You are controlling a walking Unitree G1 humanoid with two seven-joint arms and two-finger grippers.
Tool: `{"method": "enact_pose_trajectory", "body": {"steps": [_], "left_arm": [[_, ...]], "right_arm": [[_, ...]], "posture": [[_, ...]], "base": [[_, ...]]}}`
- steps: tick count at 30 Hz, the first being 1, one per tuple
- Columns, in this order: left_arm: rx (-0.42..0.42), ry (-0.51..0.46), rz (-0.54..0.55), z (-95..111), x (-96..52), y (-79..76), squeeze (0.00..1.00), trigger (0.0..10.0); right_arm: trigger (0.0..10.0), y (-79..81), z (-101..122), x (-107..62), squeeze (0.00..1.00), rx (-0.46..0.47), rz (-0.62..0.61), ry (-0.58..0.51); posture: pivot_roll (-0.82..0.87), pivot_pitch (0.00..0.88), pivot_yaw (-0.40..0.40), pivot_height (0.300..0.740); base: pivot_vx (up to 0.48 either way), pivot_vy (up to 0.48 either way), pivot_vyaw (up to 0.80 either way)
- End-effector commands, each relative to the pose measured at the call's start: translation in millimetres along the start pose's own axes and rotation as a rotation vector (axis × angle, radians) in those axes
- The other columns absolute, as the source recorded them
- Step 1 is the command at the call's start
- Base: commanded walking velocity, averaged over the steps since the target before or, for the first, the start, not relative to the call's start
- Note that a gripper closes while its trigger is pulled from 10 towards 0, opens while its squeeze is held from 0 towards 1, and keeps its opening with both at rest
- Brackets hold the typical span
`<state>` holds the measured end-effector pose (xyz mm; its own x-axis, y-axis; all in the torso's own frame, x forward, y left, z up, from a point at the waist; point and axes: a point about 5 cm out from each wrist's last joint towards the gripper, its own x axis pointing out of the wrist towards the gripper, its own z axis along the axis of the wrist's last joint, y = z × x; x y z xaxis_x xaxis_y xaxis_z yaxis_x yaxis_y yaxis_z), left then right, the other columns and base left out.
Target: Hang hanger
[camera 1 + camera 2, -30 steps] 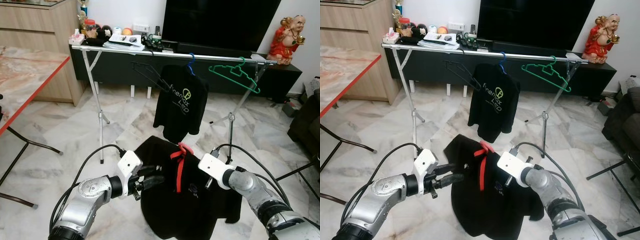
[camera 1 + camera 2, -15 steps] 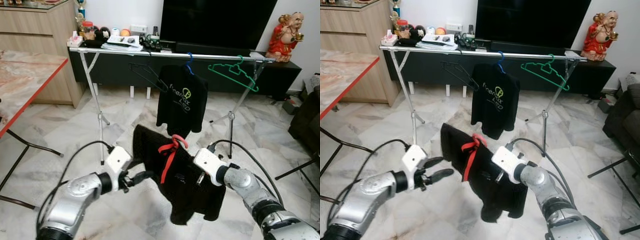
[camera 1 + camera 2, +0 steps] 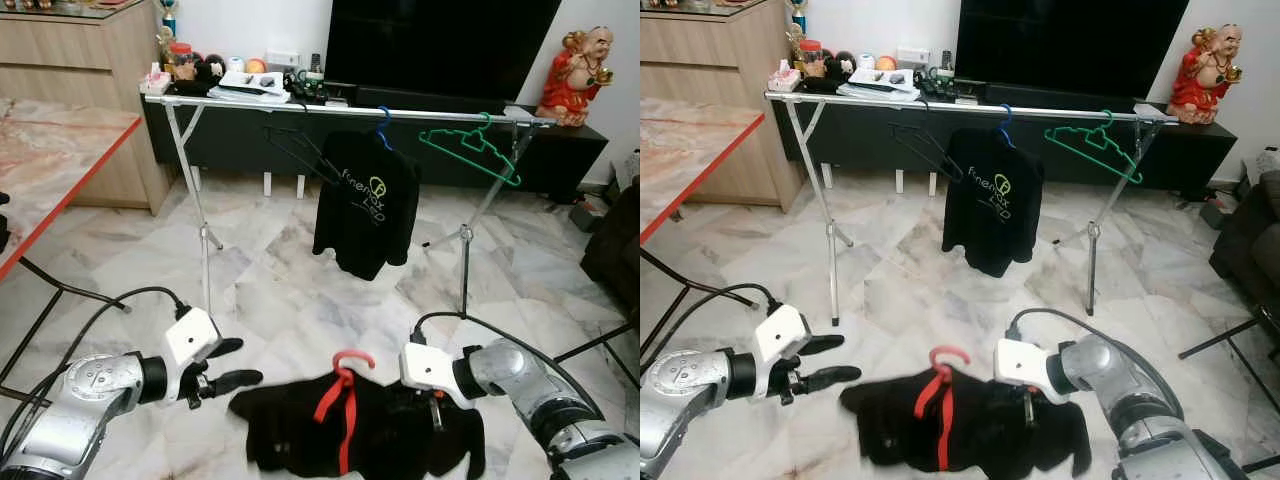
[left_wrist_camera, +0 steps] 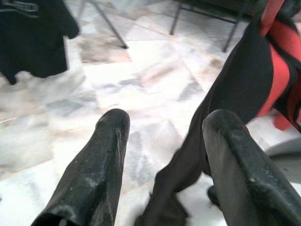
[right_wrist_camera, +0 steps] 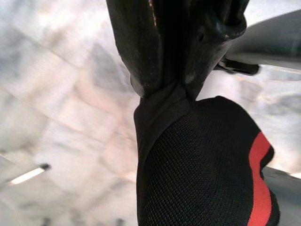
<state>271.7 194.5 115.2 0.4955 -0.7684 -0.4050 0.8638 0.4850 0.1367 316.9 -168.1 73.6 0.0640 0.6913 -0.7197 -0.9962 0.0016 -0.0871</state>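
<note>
Hanger (image 3: pixel 352 361), red, sits in the collar of a black garment with red trim (image 3: pixel 350 440), low over the marble floor (image 3: pixel 280 290), between the two arms. Cannot tell if the cloth touches the floor.

Right end effector (image 3: pixel 436 412) is clamped on the garment's fabric at its right side; in the right wrist view the fingers (image 5: pixel 155 42) pinch a fold of black mesh. Left end effector (image 3: pixel 228 365) is spread wide, holding nothing, just beside the garment's left edge; in the left wrist view the cloth hangs past one of its fingers (image 4: pixel 244 165).

Room: silver drying rack (image 3: pixel 330 108) on crossed legs stands ahead, well apart from the garment. On its rail: a black hanger (image 3: pixel 300 150), bare; a blue hanger (image 3: pixel 381 125) carrying a black printed shirt (image 3: pixel 365 210); a green hanger (image 3: pixel 470 150), bare. Behind the rack, a low dark TV console (image 3: pixel 250 135) with small clutter on top and a large dark TV (image 3: pixel 440 45). Red figurine (image 3: pixel 573 75) on the console's right end. Red-edged marble surface (image 3: pixel 50 170) on the left, wooden cabinet (image 3: pixel 70 60) behind it.
</note>
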Motion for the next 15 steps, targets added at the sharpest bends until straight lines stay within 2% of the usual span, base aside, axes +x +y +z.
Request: {"method": "enact_pose_trajectory", "body": {"steps": [1,6,11,15], "left_arm": [[0.007,0.009,-0.058,2,3.6,-6.8,0.00,10.0],[0.023,0.090,-0.133,-10,6.6,-15.0,0.00,10.0],[0.022,0.100,-0.157,-13,9.3,-19.5,0.00,10.0],[0.023,0.098,-0.174,-14,19.1,-23.3,0.00,10.0]], "right_arm": [[0.0,-6.1,9,-3.3,0.00,-0.035,-0.009,-0.025],[0.0,-4.2,14,1.5,0.00,-0.082,0.034,-0.027],[0.0,-7.0,22,-0.3,0.00,-0.113,0.039,-0.056],[0.0,-9.5,33,0.4,0.00,-0.158,0.058,-0.104]], "posture": [[0.12,0.000,-0.121,0.740],[0.13,0.000,-0.138,0.740],[0.12,0.000,-0.142,0.740],[0.11,0.000,-0.147,0.740]], "base": [[0.000,0.000,0.00],[0.000,0.000,0.00],[0.000,0.000,0.00],[0.000,0.000,0.00]]}}
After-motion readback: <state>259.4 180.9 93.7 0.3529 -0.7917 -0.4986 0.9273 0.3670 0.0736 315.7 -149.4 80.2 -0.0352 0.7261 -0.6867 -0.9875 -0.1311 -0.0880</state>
